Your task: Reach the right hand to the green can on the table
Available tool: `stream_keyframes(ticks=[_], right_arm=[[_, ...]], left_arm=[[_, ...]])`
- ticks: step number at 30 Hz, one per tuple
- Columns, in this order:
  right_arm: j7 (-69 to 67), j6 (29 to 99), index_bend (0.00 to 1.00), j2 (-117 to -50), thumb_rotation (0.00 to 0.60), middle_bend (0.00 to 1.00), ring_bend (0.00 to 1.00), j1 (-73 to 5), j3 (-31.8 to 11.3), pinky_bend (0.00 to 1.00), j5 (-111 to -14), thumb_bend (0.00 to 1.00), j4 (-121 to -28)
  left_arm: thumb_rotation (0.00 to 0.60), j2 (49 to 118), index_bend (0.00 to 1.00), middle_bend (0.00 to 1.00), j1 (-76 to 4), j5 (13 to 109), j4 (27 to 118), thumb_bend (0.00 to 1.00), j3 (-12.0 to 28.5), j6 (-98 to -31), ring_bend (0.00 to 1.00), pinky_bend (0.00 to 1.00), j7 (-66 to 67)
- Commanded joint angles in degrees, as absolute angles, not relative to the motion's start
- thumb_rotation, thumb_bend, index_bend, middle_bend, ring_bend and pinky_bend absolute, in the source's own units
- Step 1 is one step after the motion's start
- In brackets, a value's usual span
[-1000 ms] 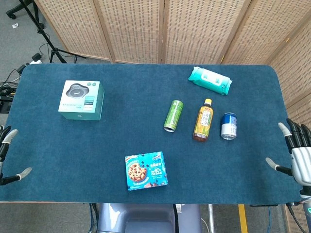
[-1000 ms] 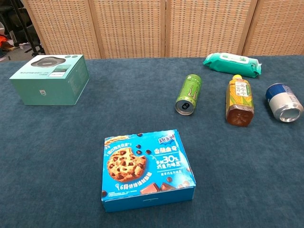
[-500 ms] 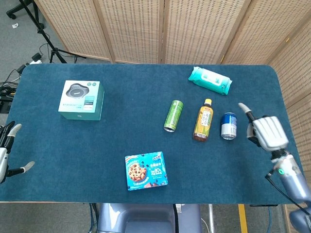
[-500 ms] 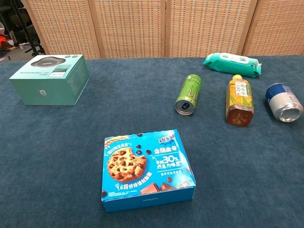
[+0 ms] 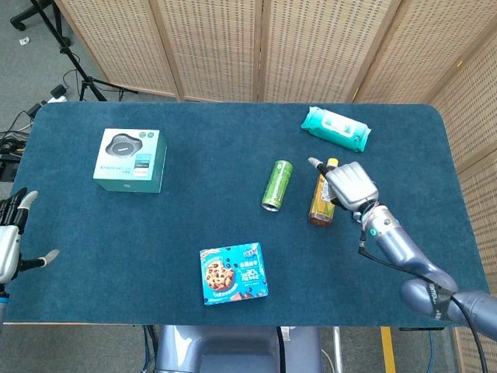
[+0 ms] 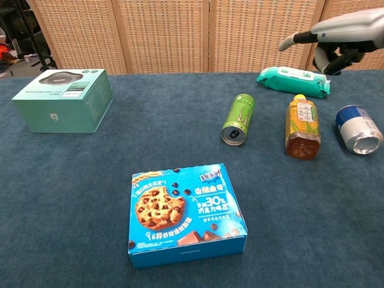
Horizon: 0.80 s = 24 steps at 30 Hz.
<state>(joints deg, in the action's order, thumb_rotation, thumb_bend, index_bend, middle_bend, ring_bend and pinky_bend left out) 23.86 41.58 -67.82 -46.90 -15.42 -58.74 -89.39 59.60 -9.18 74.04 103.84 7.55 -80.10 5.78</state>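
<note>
The green can point(image 5: 276, 185) lies on its side near the middle of the blue desk point(image 5: 202, 217), its open-end rim turned toward the robot, as the chest view shows point(image 6: 238, 119). Nothing touches it.

Just to its right lies an amber tea bottle point(image 5: 324, 198), also on its side with the yellow cap pointing away from the robot. The right hand point(image 5: 348, 185) hangs above this bottle in the head view, palm down, its fingers point(image 5: 317, 165) apart and holding nothing; one of them stretches out toward the can but stops short of it. In the chest view the same hand point(image 6: 336, 35) shows high at the upper right, raised over the far things, well clear of the can.

Right of the bottle, the chest view shows a blue and silver can point(image 6: 359, 129) on its side; in the head view the hand and forearm cover it. Behind the bottle lies a teal pack of wet wipes point(image 5: 336, 129).

Nearer the robot, left of the green can, sits a blue cookie box point(image 5: 234, 273) lying flat. Far to the left stands a pale green carton point(image 5: 130, 160) with a picture of a round dark device on top.

The left hand point(image 5: 9, 245) stays over the desk's left edge, fingers spread and empty.
</note>
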Motion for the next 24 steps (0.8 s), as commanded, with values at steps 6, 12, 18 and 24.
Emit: stream_keyframes(ticks=[6, 12, 18, 24], right_arm=[[38.9, 43.8, 0.00, -76.5, 0.600, 0.76, 0.79, -56.2, -11.2, 1.00, -43.2, 1.00, -88.0], [43.8, 46.9, 0.00, -80.3, 0.600, 0.76, 0.79, -59.3, -10.0, 1.00, -38.7, 1.00, -86.7], [49.2, 48.9, 0.00, -86.0, 0.600, 0.76, 0.79, -62.4, -7.2, 1.00, -34.1, 1.00, -84.1], [50.9, 50.4, 0.00, -88.4, 0.600, 0.76, 0.79, -63.4, -6.2, 1.00, -32.1, 1.00, -82.8]], left_arm=[[0.600, 59.8, 0.00, 0.00, -9.5, 73.0, 103.3, 0.00, 7.9, -79.6, 0.00, 0.00, 5.8], [0.600, 59.7, 0.00, 0.00, -9.7, 72.6, 103.2, 0.00, 8.0, -79.2, 0.00, 0.00, 5.4], [0.600, 59.0, 0.00, 0.00, -9.8, 72.5, 102.9, 0.00, 7.9, -78.3, 0.00, 0.00, 3.7], [0.600, 58.6, 0.00, 0.00, -9.9, 72.6, 102.8, 0.00, 7.8, -77.8, 0.00, 0.00, 2.8]])
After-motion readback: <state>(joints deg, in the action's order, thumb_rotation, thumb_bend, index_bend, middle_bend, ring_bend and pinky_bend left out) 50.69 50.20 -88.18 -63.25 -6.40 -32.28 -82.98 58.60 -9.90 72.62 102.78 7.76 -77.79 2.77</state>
